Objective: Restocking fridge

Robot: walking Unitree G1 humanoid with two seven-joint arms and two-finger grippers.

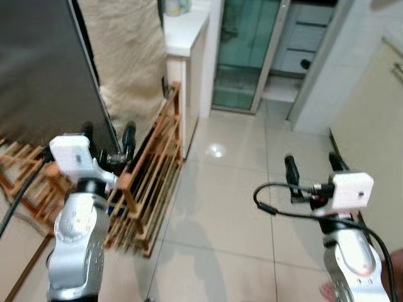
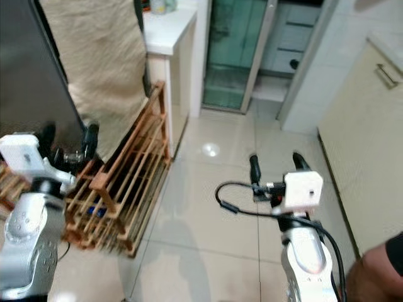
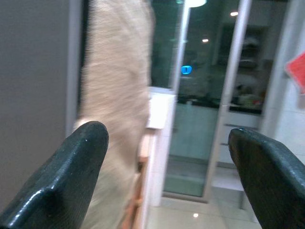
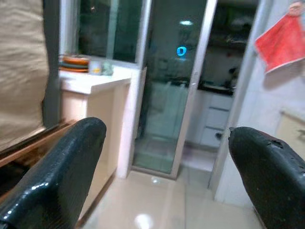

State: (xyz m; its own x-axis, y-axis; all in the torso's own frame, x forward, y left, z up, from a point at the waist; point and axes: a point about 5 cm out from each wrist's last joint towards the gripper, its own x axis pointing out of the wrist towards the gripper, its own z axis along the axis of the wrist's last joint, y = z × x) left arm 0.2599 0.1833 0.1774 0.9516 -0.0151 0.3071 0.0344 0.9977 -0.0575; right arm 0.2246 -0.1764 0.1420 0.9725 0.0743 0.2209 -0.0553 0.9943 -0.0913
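Fridge (image 1: 38,69): dark, flat-sided, standing at the far left of the head views, its front door facing the camera, with a beige cloth (image 1: 126,56) hanging just beside it. Left gripper (image 1: 107,139) is raised in front of the fridge's lower edge; fingers released, spread apart, nothing between them, as the left wrist view confirms with both black fingers (image 3: 71,176) wide and empty. Right gripper (image 1: 312,165) is raised over the tiled floor (image 1: 220,207), well apart from the fridge; fingers likewise released and empty, both tips (image 4: 66,162) standing far apart in the right wrist view. A wooden slatted rack (image 1: 148,189) sits on the floor, leaning between the fridge and a white desk (image 1: 182,34), with small items on the desk top too blurred to identify. A glass sliding door (image 1: 242,53) stands ahead. A cream cabinet (image 2: 365,145) runs along the right. A red cloth (image 4: 281,43) hangs on the right-hand wall. Part of a person (image 2: 378,270) shows at the lower right corner.
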